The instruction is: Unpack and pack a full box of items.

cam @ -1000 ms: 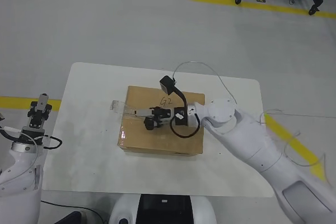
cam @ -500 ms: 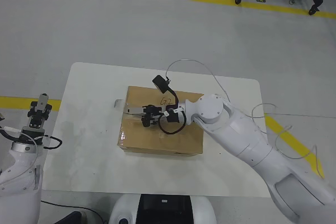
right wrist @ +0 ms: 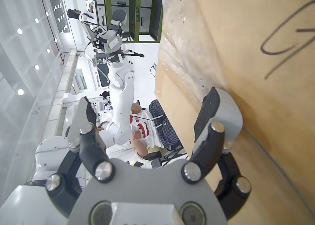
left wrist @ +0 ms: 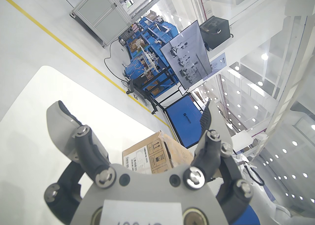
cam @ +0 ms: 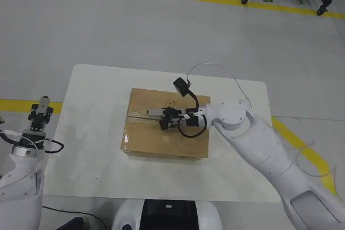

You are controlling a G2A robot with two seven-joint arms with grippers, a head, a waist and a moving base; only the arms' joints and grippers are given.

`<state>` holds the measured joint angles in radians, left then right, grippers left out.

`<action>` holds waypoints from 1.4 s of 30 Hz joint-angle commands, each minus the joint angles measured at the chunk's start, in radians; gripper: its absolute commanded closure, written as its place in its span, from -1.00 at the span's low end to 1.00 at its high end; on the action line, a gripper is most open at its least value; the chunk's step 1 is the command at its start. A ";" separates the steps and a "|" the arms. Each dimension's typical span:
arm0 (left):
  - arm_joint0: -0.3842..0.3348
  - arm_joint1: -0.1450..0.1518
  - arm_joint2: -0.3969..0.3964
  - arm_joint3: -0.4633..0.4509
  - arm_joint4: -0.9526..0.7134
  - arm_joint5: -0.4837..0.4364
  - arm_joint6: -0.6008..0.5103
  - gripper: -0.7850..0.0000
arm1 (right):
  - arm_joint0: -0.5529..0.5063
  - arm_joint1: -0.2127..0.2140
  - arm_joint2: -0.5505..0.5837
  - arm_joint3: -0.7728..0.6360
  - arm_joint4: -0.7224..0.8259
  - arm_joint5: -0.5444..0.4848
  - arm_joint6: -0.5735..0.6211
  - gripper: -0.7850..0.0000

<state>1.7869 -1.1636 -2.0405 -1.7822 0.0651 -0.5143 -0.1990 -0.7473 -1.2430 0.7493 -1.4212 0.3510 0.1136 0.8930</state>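
A closed cardboard box sits in the middle of the white table, with a clear tape strip along its top seam. My right gripper lies low over the box top near the handwritten mark. In the right wrist view the right gripper is open; one fingertip rests against the box beside the wrinkled tape, and nothing is between the fingers. My left gripper is past the table's left edge. Seen from its wrist, the left gripper is open and holds nothing, with the box ahead of it.
Bare table surface surrounds the box on all sides. The right arm's cable loops above the back of the box. A yellow floor line runs beside the table.
The right gripper slid left, then back to the right along the box top. The tape end that stuck out past the box's left edge no longer shows there. The left arm kept still.
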 commanded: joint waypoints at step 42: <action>0.000 0.000 0.000 0.000 0.000 0.000 0.000 -1.00 | 0.125 -0.150 -0.168 0.153 0.119 -0.124 -0.134 -1.00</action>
<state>1.7869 -1.1636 -2.0405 -1.7822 0.0651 -0.5143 -0.1990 -0.6260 -1.3884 0.5852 -1.2744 0.4722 -0.0106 0.7631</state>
